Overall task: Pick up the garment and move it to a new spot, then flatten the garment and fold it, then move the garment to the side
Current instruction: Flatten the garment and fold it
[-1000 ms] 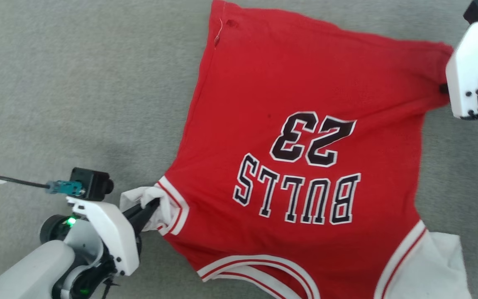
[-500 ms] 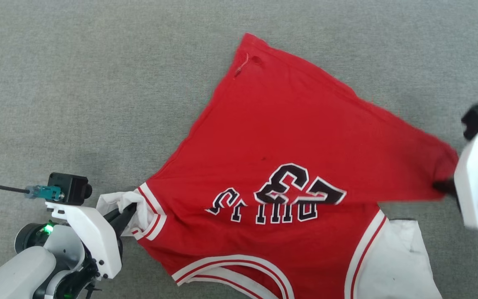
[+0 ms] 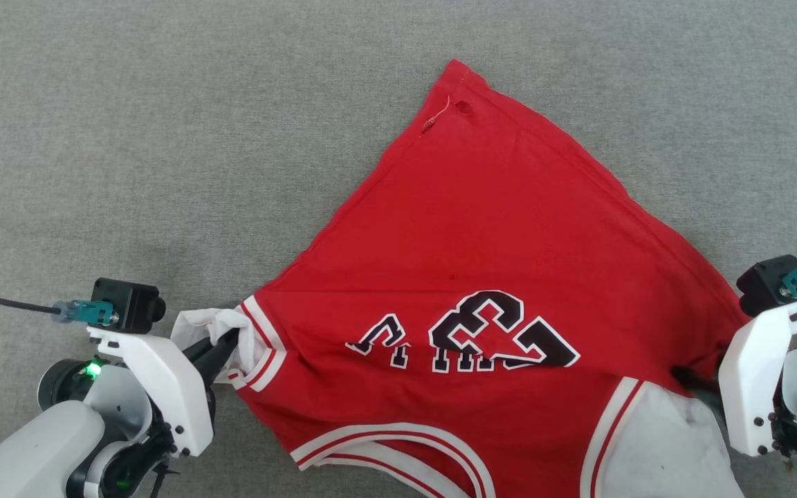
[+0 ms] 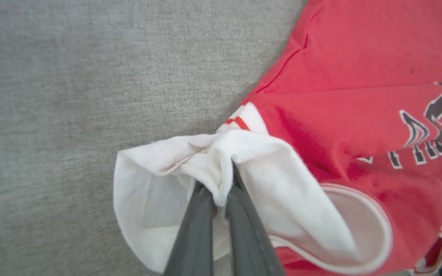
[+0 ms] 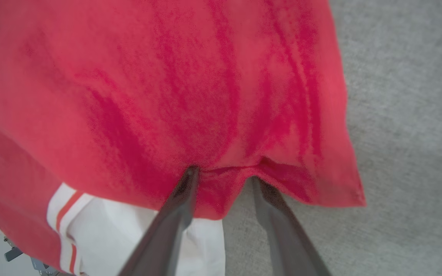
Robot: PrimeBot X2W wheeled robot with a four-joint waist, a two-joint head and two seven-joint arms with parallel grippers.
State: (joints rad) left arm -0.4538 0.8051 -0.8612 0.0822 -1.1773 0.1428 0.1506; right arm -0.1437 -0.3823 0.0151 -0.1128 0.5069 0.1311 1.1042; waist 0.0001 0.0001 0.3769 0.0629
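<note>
As the right gripper (image 5: 223, 172) is parting its 2 fingers, the garment (image 3: 495, 235) hem corner it has been carrying down over the lettering is dropping just ahead of its tips, probably laying 1 fold; the left gripper (image 4: 221, 184) is still clamping the white sleeve.

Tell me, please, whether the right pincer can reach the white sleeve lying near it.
Probably yes: the white sleeve lies flat beside the right pincer, whose jaws stand open at the hem of the garment; only that folded hem overlaps it.
</note>
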